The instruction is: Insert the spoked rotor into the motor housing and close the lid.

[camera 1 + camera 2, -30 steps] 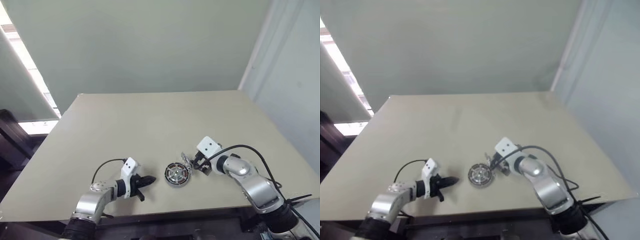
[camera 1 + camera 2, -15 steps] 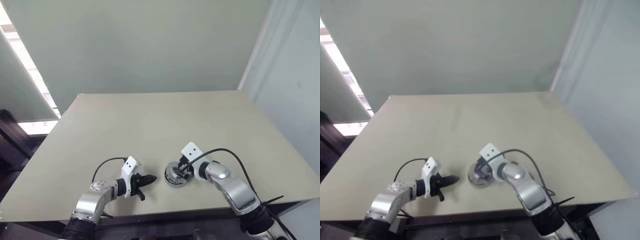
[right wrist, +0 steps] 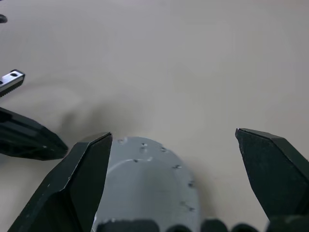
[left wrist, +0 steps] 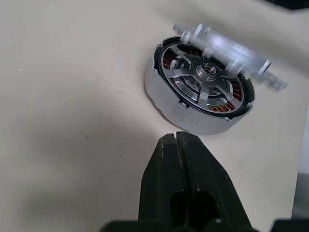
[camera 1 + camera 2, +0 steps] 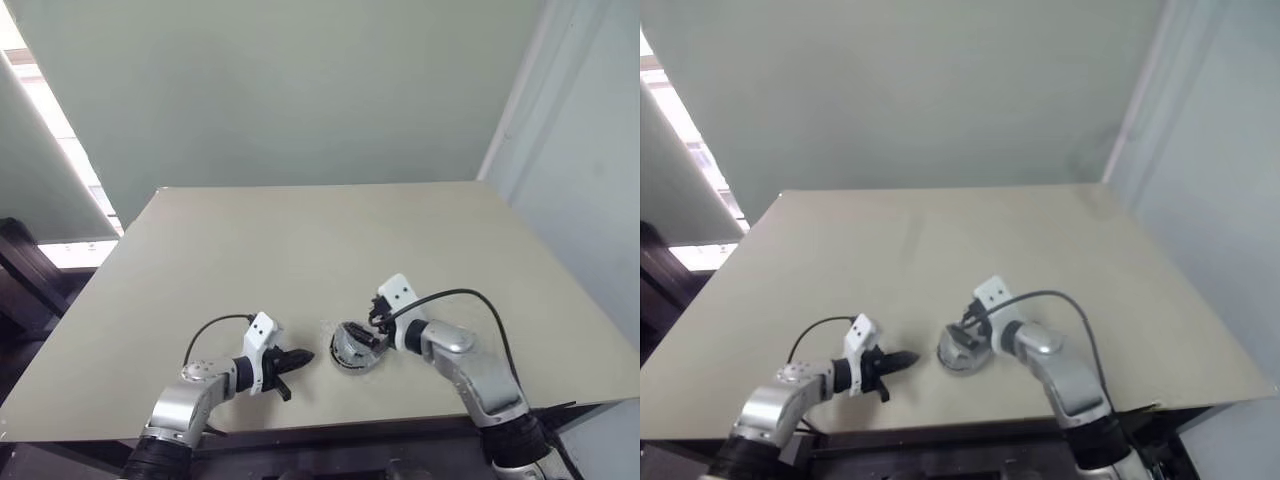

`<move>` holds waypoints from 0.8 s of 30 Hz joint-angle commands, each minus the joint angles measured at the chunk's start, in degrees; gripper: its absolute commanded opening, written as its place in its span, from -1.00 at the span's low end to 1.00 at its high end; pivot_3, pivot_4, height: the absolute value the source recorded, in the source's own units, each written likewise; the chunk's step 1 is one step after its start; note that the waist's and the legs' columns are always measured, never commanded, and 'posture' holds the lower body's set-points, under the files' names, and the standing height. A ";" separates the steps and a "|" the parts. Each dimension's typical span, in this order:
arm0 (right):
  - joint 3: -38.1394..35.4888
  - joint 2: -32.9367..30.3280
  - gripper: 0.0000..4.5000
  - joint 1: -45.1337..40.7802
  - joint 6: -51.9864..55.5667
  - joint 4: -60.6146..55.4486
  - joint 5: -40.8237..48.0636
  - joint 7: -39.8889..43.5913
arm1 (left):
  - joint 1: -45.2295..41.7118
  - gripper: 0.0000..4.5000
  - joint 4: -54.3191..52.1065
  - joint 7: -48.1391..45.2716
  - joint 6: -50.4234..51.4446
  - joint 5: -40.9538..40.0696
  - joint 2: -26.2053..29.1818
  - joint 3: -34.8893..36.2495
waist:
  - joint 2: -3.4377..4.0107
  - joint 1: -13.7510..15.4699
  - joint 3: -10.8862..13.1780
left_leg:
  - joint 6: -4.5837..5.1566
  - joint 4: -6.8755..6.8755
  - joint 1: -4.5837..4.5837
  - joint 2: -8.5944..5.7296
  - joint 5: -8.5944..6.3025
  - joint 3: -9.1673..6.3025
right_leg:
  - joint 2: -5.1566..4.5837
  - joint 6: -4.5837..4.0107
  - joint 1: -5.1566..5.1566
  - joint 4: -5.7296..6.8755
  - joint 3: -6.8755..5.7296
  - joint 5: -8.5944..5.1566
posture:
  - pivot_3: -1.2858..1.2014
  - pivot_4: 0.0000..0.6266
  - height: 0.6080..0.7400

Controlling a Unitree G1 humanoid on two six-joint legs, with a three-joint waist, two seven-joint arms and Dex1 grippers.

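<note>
Both forearms are brushed silver metal with rounded joint housings. Each wrist carries a white boxy camera block with small dark dots, and a thin black cable loops from it back to the arm. The left gripper (image 5: pixel 292 360) and right gripper (image 5: pixel 368 338) end in matte black, wedge-shaped fingers.

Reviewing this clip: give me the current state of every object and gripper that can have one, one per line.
spoked rotor: seated inside the motor housing.
motor housing: flat on the table, top uncovered.
lid: partly raised over the housing's far edge, not closed.
left gripper: shut, empty, just short of the housing.
right gripper: open, fingers either side of the lid.
</note>
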 commanded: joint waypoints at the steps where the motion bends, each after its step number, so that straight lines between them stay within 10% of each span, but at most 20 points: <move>1: -2.50 -1.91 0.99 -1.44 -0.13 -3.95 3.42 3.49 | -0.66 -1.00 -2.76 0.17 -0.11 -1.21 -0.24 0.96 | 0.00 0.00 0.00 | 0.00 0.00 0.00 0.00 0.00 0.00 | 0.00 0.00 0.00 0.00 0.00 0.00 | 0.03 -1.00 1.00; 24: 0.77 -9.19 0.99 -3.91 -21.31 16.27 6.84 28.84 | -0.21 -1.00 -5.89 0.52 1.66 -1.90 0.85 1.52 | 0.01 -0.01 0.00 | 0.00 0.07 0.08 0.00 0.00 0.03 | 0.02 -0.03 0.09 0.04 0.02 0.02 | 0.03 -1.00 1.00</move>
